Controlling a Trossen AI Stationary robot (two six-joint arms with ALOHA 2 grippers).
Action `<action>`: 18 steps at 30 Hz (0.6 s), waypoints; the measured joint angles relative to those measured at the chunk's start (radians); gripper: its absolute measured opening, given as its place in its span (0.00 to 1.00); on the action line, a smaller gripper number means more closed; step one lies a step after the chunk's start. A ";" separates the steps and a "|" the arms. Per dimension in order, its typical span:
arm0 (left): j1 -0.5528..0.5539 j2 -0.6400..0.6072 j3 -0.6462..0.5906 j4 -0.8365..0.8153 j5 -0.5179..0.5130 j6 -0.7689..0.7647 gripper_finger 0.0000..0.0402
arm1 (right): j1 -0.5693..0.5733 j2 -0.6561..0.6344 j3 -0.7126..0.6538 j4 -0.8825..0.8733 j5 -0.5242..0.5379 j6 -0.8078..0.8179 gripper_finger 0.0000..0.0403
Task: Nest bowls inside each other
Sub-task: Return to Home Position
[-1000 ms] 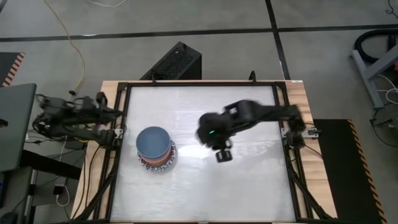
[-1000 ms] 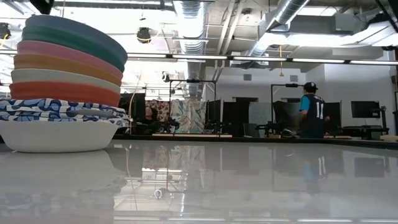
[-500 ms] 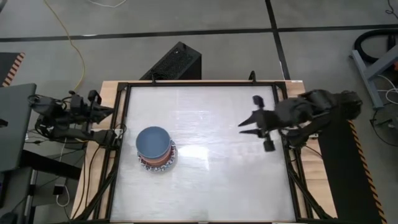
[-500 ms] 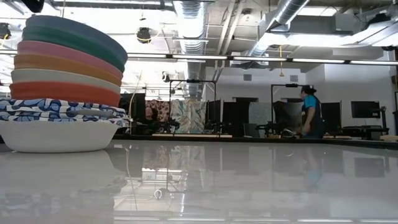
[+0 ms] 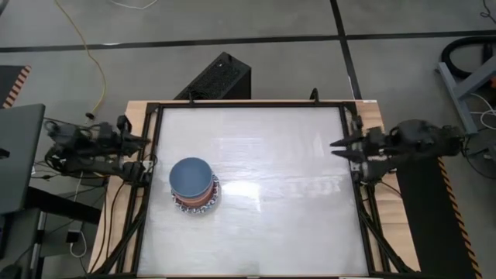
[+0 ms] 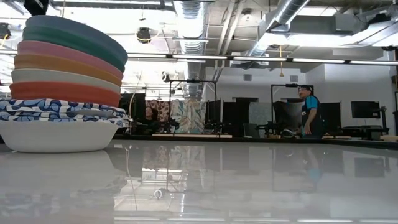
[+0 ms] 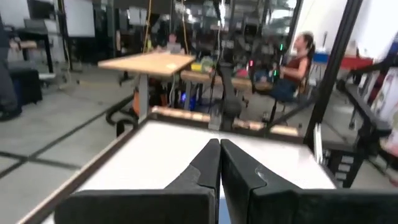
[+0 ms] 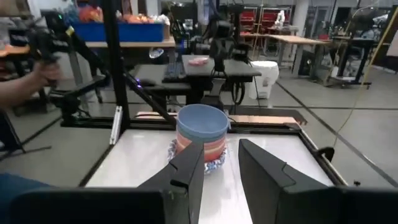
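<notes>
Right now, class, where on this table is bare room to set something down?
Bare table runs from the stack of bowls to the right gripper at the right rail, and along the near and far edges. Crowded at left: the stack, near the left gripper.

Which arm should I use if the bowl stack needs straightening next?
Likely left. The bowl stack sits on the left half of the table, close to the left gripper, shut at that edge. The right gripper, open, waits at the far right edge, across the whole table.
</notes>
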 joint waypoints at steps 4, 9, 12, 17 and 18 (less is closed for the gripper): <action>0.000 0.000 -0.078 0.012 0.009 -0.004 0.00 | -0.002 -0.109 -0.048 -0.051 0.001 0.134 0.30; 0.000 0.000 -0.203 0.092 0.015 -0.037 0.00 | 0.000 -0.203 -0.198 0.071 -0.008 0.083 0.30; 0.000 0.000 -0.273 0.215 0.046 -0.001 0.00 | -0.001 -0.280 -0.316 0.193 -0.019 0.052 0.30; 0.000 -0.001 -0.356 0.386 0.096 0.036 0.00 | -0.001 -0.445 -0.473 0.323 -0.023 0.048 0.30; 0.000 -0.001 -0.368 0.401 0.099 0.042 0.00 | -0.001 -0.481 -0.498 0.343 -0.023 0.047 0.30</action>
